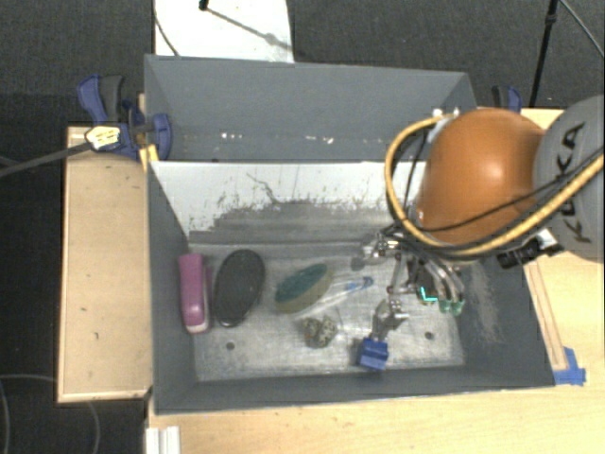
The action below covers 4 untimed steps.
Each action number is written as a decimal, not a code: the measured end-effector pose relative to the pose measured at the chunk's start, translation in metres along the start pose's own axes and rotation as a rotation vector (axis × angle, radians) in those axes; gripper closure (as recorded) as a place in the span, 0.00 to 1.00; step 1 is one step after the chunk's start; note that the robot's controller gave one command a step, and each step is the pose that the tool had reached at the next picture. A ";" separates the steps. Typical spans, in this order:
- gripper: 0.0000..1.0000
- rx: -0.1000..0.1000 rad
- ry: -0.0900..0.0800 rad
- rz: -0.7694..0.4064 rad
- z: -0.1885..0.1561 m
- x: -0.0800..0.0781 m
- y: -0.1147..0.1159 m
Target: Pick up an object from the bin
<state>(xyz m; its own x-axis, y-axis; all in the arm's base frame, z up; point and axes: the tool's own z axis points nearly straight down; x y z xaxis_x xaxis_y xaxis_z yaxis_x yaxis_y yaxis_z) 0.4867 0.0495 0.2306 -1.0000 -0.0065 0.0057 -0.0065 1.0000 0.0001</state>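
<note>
My gripper (389,310) hangs low over the right part of the bin floor, under the arm's orange cover. At its fingertips, near the front wall, is a small blue block (371,355). To its left a clear plastic stick with a blue tip (342,293) lies slanted, its tip pointing at the gripper. A small mottled brown lump (319,331) rests a little further left. Nothing else shows at the gripper's fingertips.
A teal oval pad (302,286) lies mid-floor, with a black oval stone-like piece (237,288) and a pink oblong block (193,292) beyond it by the left wall. The arm and its cables cover the bin's right side.
</note>
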 end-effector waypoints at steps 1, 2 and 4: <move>0.00 0.000 0.000 -0.106 0.118 0.000 -0.004; 0.00 -0.002 -0.005 0.208 0.155 0.001 0.016; 1.00 -0.002 -0.016 0.139 -0.002 -0.020 0.000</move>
